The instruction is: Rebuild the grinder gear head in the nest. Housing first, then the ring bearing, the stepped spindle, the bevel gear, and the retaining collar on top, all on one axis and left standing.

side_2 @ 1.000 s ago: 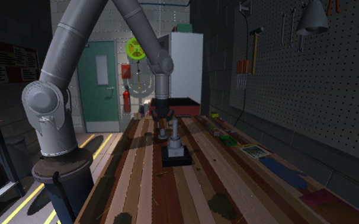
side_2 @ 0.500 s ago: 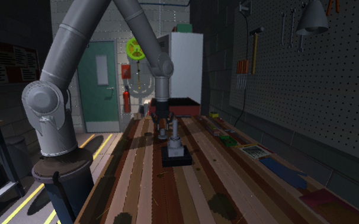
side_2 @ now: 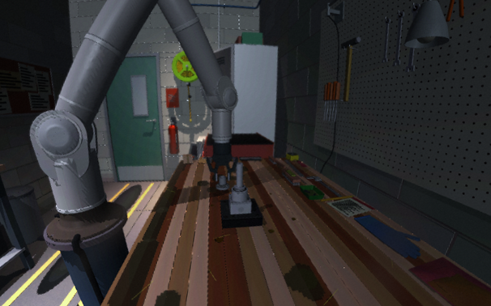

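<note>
A small grey part [side_2: 222, 181], partly hidden by the fingers, stands on the bench under my open gripper [side_2: 220, 172], which holds nothing and hangs just behind and left of the stack. I cannot tell which part it is. The black nest [side_2: 241, 219] sits mid-bench. On it stand the grey housing [side_2: 240, 206] and the ring bearing, with the stepped spindle [side_2: 239, 176] rising upright from them.
A red tray [side_2: 244, 145] sits at the far end of the bench behind my gripper. A green bin [side_2: 311, 192], a keypad-like pad [side_2: 348, 206], a blue glove [side_2: 389, 236] and a dark red mat [side_2: 473, 299] line the wall side. The bench's left edge drops to the floor.
</note>
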Tool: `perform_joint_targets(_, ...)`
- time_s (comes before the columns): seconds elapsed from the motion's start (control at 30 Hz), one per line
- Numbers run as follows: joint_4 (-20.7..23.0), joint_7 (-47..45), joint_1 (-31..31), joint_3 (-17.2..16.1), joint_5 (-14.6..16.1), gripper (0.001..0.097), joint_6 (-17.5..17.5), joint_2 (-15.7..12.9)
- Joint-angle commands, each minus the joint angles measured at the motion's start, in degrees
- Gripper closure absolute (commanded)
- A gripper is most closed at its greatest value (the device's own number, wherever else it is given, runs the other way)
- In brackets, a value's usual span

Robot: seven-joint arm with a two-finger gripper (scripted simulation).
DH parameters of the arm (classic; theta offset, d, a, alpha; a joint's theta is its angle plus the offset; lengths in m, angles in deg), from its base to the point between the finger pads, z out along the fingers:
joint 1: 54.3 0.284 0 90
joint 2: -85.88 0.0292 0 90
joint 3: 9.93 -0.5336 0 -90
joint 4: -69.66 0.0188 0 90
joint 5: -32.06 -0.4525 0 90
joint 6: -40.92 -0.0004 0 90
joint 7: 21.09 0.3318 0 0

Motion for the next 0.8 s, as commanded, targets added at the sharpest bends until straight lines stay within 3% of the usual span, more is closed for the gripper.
perform_joint_targets(0.0, 0.04, 0.0, 0.0, -0.01, 0.0, 0.0461, 0.0, 0.06)
perform_joint_targets(0.37, 0.03, 0.01, 0.0, 0.0, 0.01, 0.0461, -0.02, 0.04)
perform_joint_targets(0.77, 0.03, 0.01, 0.0, 0.01, 0.02, 0.0701, -0.06, 0.01)
